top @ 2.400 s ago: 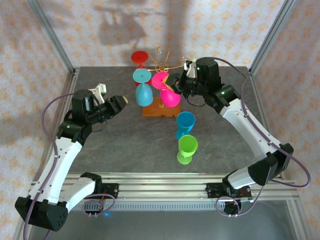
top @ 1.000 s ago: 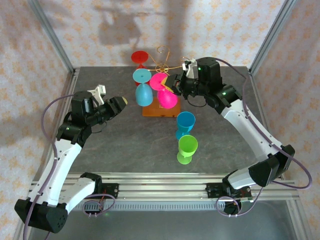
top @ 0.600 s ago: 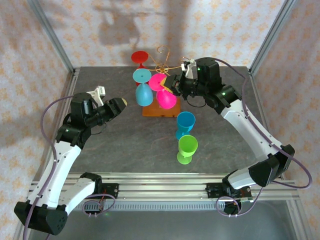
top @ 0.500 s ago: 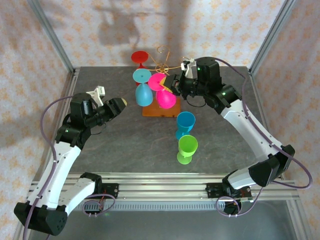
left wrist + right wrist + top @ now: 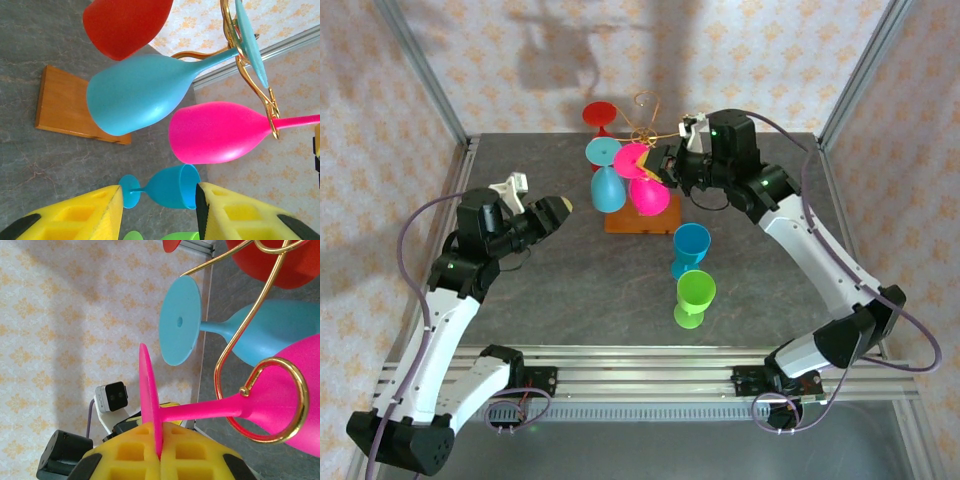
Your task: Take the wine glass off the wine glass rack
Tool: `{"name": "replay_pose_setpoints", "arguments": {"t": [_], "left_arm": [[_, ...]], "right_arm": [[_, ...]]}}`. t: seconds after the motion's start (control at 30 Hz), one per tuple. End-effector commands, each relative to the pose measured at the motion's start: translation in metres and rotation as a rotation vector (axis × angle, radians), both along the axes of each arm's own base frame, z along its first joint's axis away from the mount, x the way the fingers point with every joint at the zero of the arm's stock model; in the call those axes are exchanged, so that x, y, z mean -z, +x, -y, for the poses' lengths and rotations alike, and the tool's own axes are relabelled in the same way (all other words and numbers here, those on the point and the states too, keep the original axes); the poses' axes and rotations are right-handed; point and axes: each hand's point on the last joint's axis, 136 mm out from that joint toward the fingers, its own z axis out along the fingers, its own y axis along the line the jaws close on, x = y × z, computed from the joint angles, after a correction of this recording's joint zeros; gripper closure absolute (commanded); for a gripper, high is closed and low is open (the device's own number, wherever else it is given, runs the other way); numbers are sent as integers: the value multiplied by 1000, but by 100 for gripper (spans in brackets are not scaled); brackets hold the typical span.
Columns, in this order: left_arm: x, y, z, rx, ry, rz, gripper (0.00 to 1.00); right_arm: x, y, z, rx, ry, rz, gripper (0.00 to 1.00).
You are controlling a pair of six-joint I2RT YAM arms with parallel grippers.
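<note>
The walls (image 5: 770, 50) have pale wallpaper with a repeated small orange flower pattern, and matte grey metal posts (image 5: 420, 70) stand at the corners. The table (image 5: 570, 290) is dark grey and looks like veined stone, with a dull surface.

At the far middle of the table stands the wine glass rack (image 5: 645, 130), made of thin shiny gold wire bent in curls, on a flat rectangular wooden base (image 5: 625, 222) of orange-brown colour. Three smooth, opaque glasses hang from it with the bowl down: a light blue glass (image 5: 607, 187), a red glass (image 5: 600, 113) behind, and the pink wine glass (image 5: 650, 195). The pink one is tilted, and its stem passes inside a gold curl.

Near the rack, a blue glass (image 5: 691, 243) and a green glass (image 5: 696, 292) stand upright on the table.

The right gripper (image 5: 668, 165) is closed tight, its yellow pads (image 5: 125, 455) pinching the thin round foot of the pink wine glass. The left gripper (image 5: 560, 206) is left of the rack, its fingers partly apart and holding nothing.
</note>
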Motion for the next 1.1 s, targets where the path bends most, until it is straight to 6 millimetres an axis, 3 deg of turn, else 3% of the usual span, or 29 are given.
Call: {"name": "replay_pose_setpoints", "arguments": {"t": [0.0, 0.7, 1.07], "left_arm": [[3, -3, -7, -29, 11, -3, 57], [6, -5, -8, -38, 15, -3, 57], [7, -6, -9, -41, 21, -5, 57]], "right_arm": [[-17, 2, -3, 1, 21, 41, 100], [-17, 28, 3, 116, 15, 33, 100], [-25, 30, 20, 184, 18, 52, 100]]}}
